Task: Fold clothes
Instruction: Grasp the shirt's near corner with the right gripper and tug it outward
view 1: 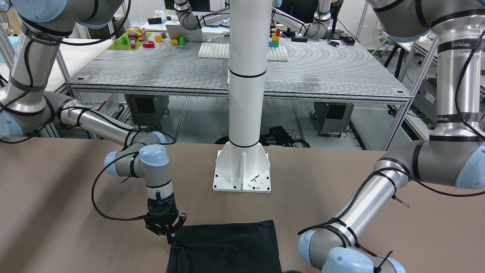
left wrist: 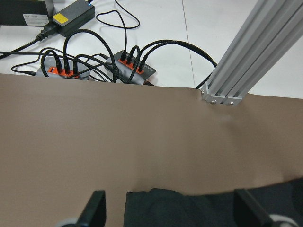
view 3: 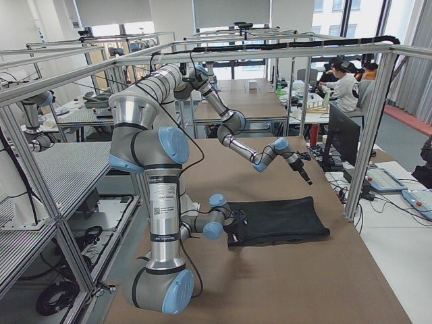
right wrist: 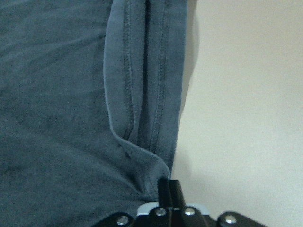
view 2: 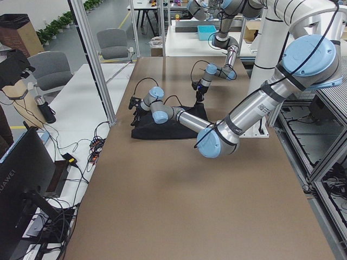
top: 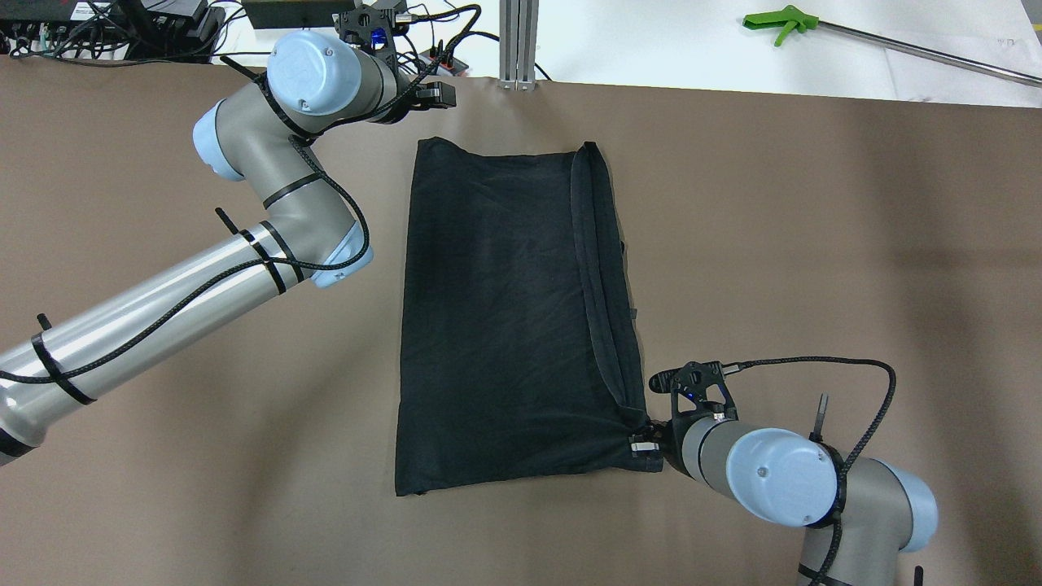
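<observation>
white pillar (view 1: 246, 76) stands bolted at the robot-side edge of the brown counter (top: 814, 285), its base plate apart from the cloth.

right pincer (top: 645, 439): low at the cloth's near right corner, clenched on that corner. in the right wrist view the two fingers are pressed together with the hem running into them.

cloth (top: 505, 309): one plain black piece, matte and thin, no print. it lies flat near mid-counter, roughly rectangular, long side running away from the robot. soft creases across the surface. along its right side a narrow hemmed strip is doubled over from the far edge down to the gripped corner, with two rows of stitching showing close up. near edge a little uneven.

left pincer (left wrist: 170, 194): released, fingers spread wide, hanging over the cloth's far left corner, not touching it.

beyond the counter's far edge: black cables (left wrist: 85, 61) and an aluminium post (left wrist: 246, 61).
</observation>
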Available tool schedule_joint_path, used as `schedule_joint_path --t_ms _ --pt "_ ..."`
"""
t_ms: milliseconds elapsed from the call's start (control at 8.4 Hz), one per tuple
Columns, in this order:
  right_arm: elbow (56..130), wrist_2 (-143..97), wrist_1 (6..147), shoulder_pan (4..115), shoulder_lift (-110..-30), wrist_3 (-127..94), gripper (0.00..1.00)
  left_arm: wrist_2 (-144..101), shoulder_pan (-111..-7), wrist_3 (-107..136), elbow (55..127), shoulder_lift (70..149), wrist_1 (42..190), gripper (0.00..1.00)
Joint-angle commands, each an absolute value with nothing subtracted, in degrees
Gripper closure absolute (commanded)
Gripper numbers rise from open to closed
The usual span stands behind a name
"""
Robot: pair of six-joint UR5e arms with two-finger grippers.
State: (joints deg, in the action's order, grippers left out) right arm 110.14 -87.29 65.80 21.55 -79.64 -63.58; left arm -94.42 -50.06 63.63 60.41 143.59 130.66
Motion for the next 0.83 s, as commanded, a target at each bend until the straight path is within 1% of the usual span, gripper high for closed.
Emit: schedule_joint_path --t_ms 0,119,357,476,595,714 --pt "111.62 -92.97 61.97 21.88 -83.58 -74.03 1.00 -94.39 -50.10 63.55 60.29 143.61 130.61 0.06" --pt "112.75 -93.60 61.35 21.80 -84.11 -80.27 1.00 -94.39 -50.18 63.54 60.29 143.61 130.61 0.05" --pt "115.22 -95.27 58.11 21.80 -87.70 -82.97 1.00 -94.39 -50.27 63.54 60.38 143.61 130.69 0.05" --pt "115.05 -95.27 57.49 21.80 -87.89 -82.97 0.74 -94.39 -50.27 63.54 60.38 143.61 130.69 0.05" --pt "114.79 -94.93 57.48 21.80 -87.37 -82.97 0.06 -94.39 -50.19 63.54 60.38 143.61 130.69 0.05" --pt "114.52 -94.92 57.48 21.88 -87.19 -82.36 0.05 -94.39 -50.19 63.54 60.38 143.53 130.69 0.05"
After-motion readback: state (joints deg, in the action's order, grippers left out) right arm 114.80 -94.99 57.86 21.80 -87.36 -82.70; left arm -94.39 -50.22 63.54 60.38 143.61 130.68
